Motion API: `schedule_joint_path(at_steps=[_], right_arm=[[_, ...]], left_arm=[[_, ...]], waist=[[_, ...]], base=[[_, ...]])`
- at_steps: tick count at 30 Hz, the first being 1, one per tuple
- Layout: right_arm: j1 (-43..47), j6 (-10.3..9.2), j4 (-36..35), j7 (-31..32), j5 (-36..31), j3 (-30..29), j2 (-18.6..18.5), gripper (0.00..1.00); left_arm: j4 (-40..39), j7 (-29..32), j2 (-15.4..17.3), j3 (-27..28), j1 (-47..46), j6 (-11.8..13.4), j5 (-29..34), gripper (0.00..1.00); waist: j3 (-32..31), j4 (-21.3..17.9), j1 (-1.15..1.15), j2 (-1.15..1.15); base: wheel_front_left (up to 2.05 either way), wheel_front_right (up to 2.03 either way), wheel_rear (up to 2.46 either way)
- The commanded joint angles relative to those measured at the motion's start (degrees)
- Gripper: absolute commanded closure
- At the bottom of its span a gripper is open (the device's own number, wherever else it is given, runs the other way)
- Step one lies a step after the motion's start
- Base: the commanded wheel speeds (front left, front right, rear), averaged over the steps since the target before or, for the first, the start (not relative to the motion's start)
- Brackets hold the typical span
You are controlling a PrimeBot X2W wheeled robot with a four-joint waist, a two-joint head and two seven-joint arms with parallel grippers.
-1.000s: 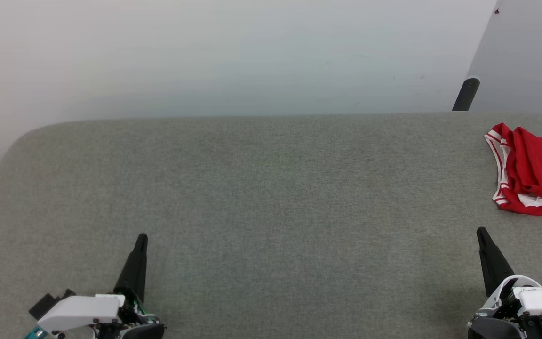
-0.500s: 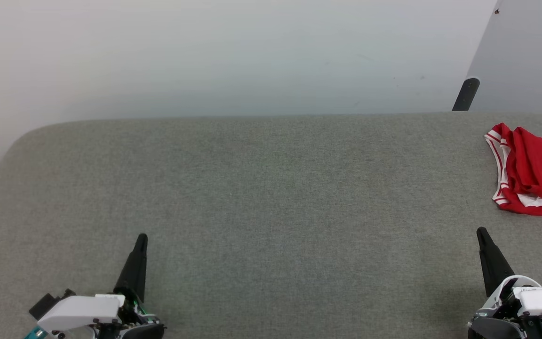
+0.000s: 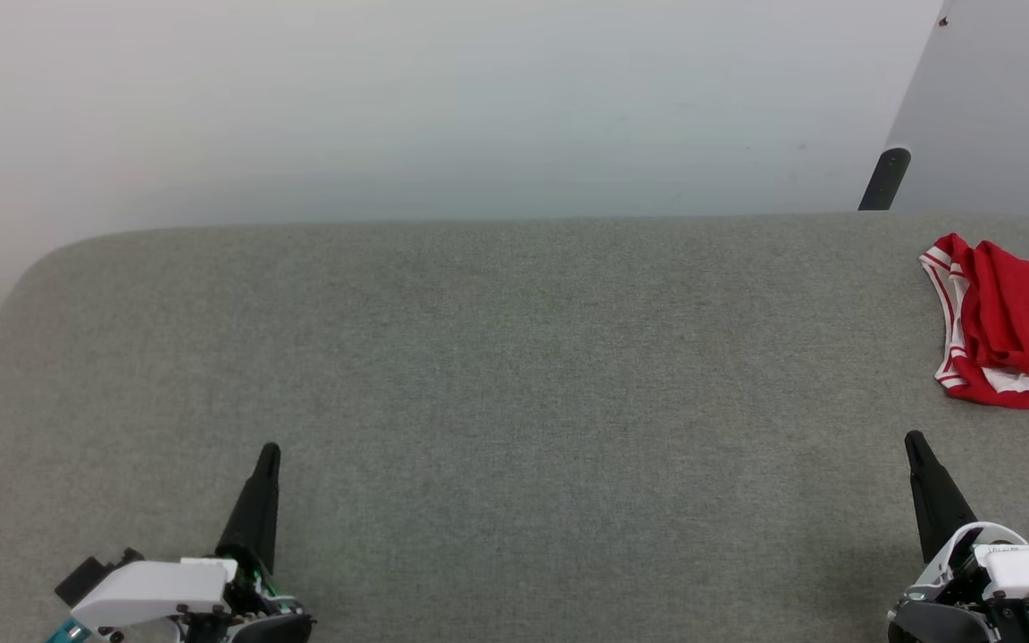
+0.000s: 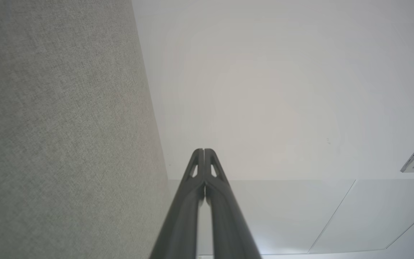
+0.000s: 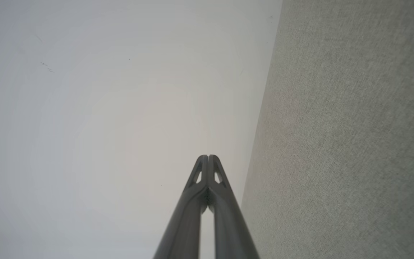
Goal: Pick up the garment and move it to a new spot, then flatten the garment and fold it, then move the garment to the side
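1. Head view: crumpled red garment (image 3: 1015, 330) with white striped trim lies at the gray table's (image 3: 514, 357) right edge, well apart from the left gripper (image 3: 270, 451) but close above the right gripper (image 3: 912, 439).
2. Left wrist view: 2 fingers (image 4: 183, 216) pressed together, holding nothing.
3. Right wrist view: 2 fingers (image 5: 185, 223) pressed together, holding nothing.

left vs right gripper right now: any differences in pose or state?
The left gripper sits at the lower left of the head view, far from the garment; the right gripper sits at the lower right, close below it. The left gripper tilts rightward, the right gripper leftward. Both are shut and empty, over the grey surface.
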Motion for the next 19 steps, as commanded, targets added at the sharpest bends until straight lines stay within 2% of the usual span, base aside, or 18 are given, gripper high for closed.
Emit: schedule_joint_path(at_steps=[1, 19], right_arm=[[-0.12, 0.02, -0.12, 0.06, 0.24, 0.0, 0.19, 1.0], [-0.12, 0.02, -0.12, 0.06, 0.24, 0.0, 0.19, 1.0]], left_arm=[[0.05, 0.15, 0.0, 0.14, -0.55, -0.2, -0.2, 1.0], [0.04, 0.15, 0.0, 0.14, -0.55, -0.2, -0.2, 1.0]], waist=[[0.0, 0.0, 0.0, 0.0], [0.0, 0.0, 0.0, 0.0]], base=[[0.0, 0.0, 0.0], [0.0, 0.0, 0.0]])
